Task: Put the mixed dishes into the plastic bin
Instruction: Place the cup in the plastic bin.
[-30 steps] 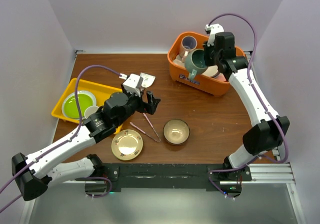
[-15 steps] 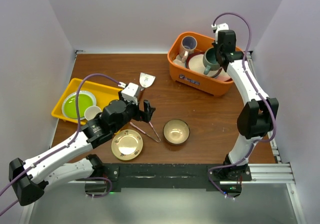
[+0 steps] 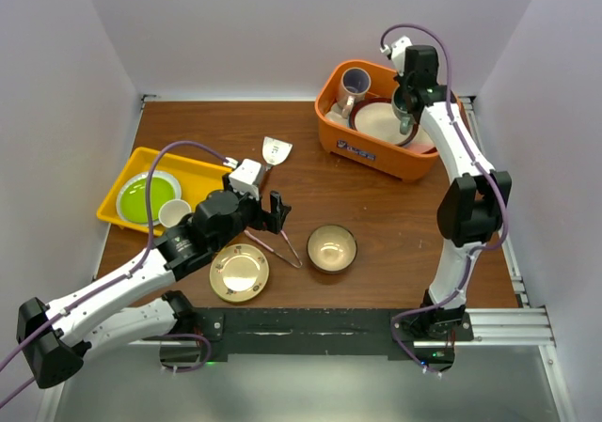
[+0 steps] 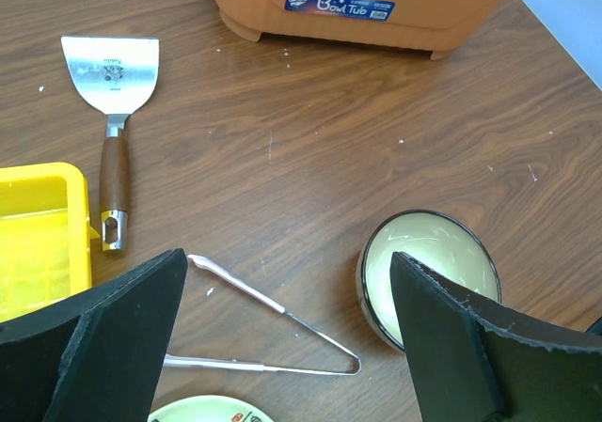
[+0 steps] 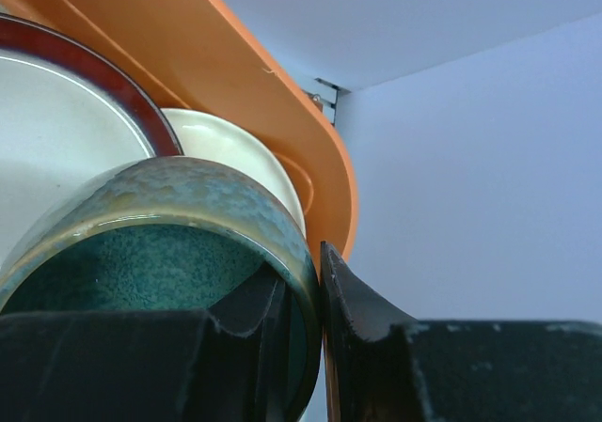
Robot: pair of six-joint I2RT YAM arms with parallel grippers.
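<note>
Top external view: the right end effector (image 3: 405, 112) has carried the teal mug (image 3: 403, 124) from over the bin's near side to its far right corner, and it now sits low among the dishes already in the bin (image 3: 372, 154). I judge the mug close to release. The left end effector (image 3: 274, 211) has drawn back slightly. It hangs over the worktop (image 3: 404, 215) near the tongs (image 3: 278, 240) and the bowl (image 3: 331, 248), jaws wide apart and holding nothing.

Right wrist view adds what the overhead cannot. The right end effector (image 5: 303, 302) is clamped on the mug's wall, one finger inside and one outside. The mug lies beside a brown-rimmed plate (image 5: 89, 70) and a pale dish (image 5: 235, 149), close to the orange wall. Whether its base rests on anything is hidden.

Left wrist view shows the bowl just ahead of one finger, the tongs under the gap and a spatula (image 4: 111, 112) off to one side. The bowl, a cream plate (image 3: 239, 273), and a green plate (image 3: 147, 196) and cup (image 3: 172, 212) in the tray (image 3: 193, 170) remain outside the bin.
</note>
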